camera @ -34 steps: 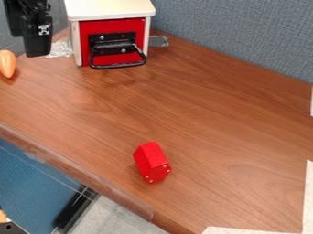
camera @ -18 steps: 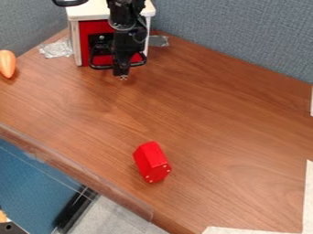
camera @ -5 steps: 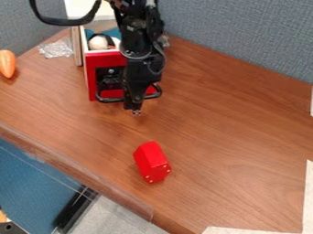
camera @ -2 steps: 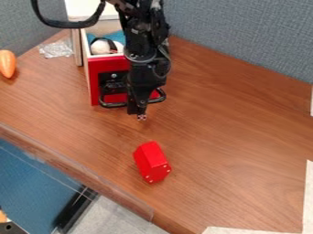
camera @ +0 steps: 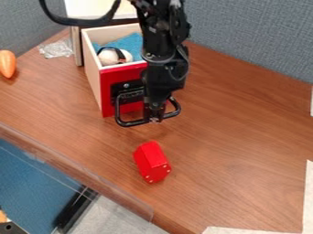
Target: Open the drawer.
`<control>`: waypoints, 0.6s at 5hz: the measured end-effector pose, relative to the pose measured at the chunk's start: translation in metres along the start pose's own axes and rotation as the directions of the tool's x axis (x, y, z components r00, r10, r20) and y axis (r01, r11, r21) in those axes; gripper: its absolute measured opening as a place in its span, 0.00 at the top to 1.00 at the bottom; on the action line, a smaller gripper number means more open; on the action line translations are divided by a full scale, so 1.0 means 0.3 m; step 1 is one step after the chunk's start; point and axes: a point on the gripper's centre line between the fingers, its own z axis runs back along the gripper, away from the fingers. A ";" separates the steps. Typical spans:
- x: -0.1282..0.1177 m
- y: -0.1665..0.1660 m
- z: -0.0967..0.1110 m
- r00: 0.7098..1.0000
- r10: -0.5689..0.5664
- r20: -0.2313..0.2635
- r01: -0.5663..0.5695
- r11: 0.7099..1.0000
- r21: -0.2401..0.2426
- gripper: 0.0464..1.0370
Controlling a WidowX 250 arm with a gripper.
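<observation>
Red-fronted drawer [camera: 126,73], back left of centre, has slid nearer, further out of its cabinet [camera: 85,8]; opening appears nearly complete. Gripper [camera: 154,119] is at the handle [camera: 129,123]; clenched or released state cannot be determined.

Blue-gray fabric partition [camera: 256,41] behind wood-grain table [camera: 245,151]; gray floor [camera: 116,219] below.

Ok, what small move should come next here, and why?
Probably lift the end effector clear of the black handle: it is down at the handle, and the drawer already stands well out of the cabinet, its inside exposed.
</observation>
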 end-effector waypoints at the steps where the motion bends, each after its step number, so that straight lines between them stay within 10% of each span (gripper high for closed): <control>1: -0.025 0.005 0.051 1.000 -0.024 0.009 0.024 1.000 -0.004 0.06; 3: -0.083 0.016 0.277 0.995 -0.074 0.066 0.075 0.997 -0.021 0.04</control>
